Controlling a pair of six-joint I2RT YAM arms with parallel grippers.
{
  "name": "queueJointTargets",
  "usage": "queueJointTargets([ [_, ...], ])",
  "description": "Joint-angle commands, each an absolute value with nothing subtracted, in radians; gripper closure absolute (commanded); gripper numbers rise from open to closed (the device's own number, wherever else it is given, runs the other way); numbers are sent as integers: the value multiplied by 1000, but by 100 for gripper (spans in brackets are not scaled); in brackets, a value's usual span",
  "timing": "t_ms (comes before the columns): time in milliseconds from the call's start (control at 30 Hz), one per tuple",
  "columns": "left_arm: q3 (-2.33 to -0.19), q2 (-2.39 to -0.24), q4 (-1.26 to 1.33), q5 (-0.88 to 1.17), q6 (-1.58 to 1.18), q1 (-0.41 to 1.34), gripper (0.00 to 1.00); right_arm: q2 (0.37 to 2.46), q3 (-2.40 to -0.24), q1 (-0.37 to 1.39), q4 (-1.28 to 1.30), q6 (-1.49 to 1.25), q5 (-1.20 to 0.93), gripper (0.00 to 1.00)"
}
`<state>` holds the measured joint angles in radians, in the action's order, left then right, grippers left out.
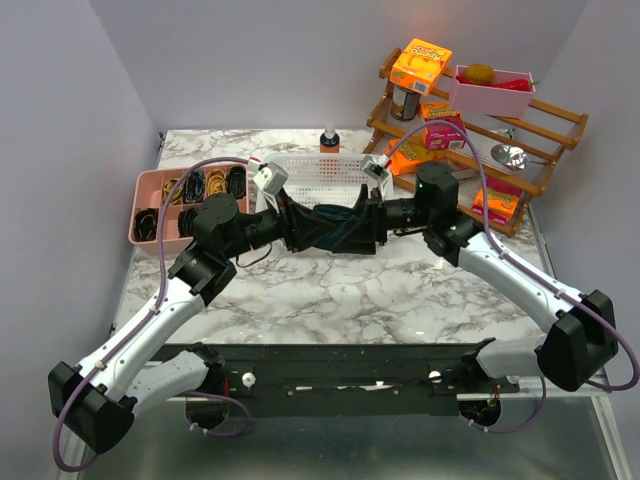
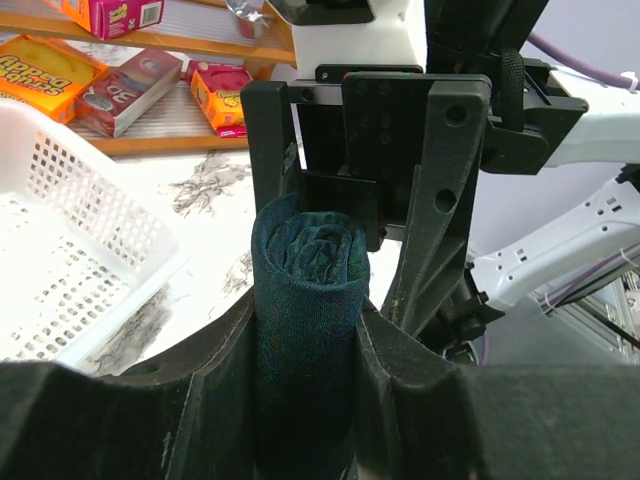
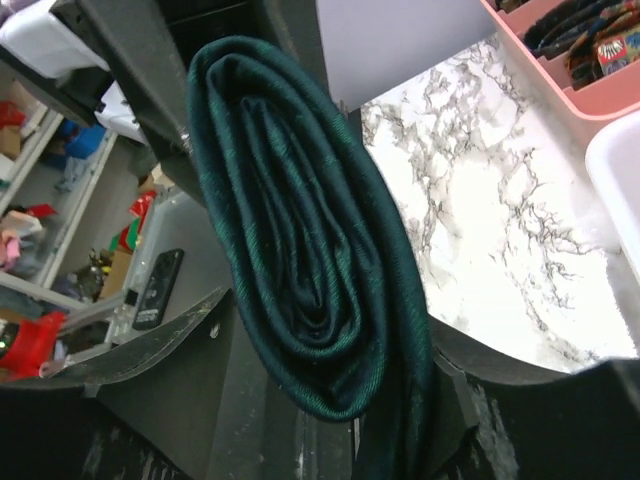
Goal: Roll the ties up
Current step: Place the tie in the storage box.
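teal-navy rolled fabric necktie (image 2: 308, 290) hangs above the marbled white surface (image 1: 330, 290). left jaws clench it; right jaws stand parted around it.

Robotics lab: a test cell, not a home or shop. Evidence: two white-and-black robot arms, left arm (image 1: 170, 300) and right arm (image 1: 510, 270), bolted at 6 o'clock to a marble-pattern table (image 1: 340, 295), with lilac cables (image 1: 158, 255) looping off them. Plain grey panels (image 1: 300, 60) wall the table in. Props look staged — wooden rack (image 1: 545, 125) of snack boxes (image 1: 420, 62) at 2 o'clock, pink divided tray (image 1: 145, 200) at 10, white basket (image 1: 310, 165) at 12, a rolled tie (image 1: 335, 222) at the centre. Past the panels — cluttered storage shelves (image 3: 30, 130).
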<state>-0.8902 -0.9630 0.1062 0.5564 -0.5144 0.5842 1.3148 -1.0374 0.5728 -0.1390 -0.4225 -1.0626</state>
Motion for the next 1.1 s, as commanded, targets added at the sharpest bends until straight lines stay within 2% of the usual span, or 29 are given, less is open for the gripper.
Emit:
queueJointTargets([
  [0, -923, -962, 91, 463, -479, 600, 100, 1330, -1043, 580, -175, -472, -1005, 33],
  [67, -923, -959, 83, 456, -474, 603, 100, 1335, -1049, 581, -158, -474, -973, 45],
  [100, -923, -957, 83, 451, -474, 603, 100, 1339, -1052, 580, -156, -476, -973, 46],
  [167, -917, -951, 86, 446, -474, 606, 100, 1345, -1060, 580, -155, -488, -968, 62],
  [233, -913, -943, 87, 439, -474, 606, 100, 1351, -1061, 581, -155, -494, -954, 67],
  [267, -913, -942, 89, 440, -474, 606, 100, 1353, -1058, 581, -152, -495, -945, 76],
  [300, -911, -939, 86, 436, -472, 606, 100, 1353, -1058, 581, -152, -492, -942, 77],
  [400, -908, -930, 72, 431, -466, 607, 99, 1353, -1063, 580, -141, -476, -931, 90],
  [467, -913, -922, 49, 428, -448, 607, 93, 1358, -1074, 580, -109, -442, -933, 94],
  [500, -916, -920, 37, 426, -439, 607, 89, 1361, -1090, 580, -91, -421, -937, 95],
  [533, -926, -916, 22, 426, -420, 607, 75, 1367, -1100, 581, -66, -375, -939, 96],
  [633, -963, -914, -64, 442, -379, 607, 52, 1374, -1149, 580, 66, -240, -950, 97],
  [733, -992, -914, -132, 474, -330, 607, 46, 1385, -1195, 580, 199, -110, -979, 97],
  [1067, -1025, -948, -196, 633, -304, 607, 44, 1370, -1266, 581, 399, 66, -1038, 98],
])
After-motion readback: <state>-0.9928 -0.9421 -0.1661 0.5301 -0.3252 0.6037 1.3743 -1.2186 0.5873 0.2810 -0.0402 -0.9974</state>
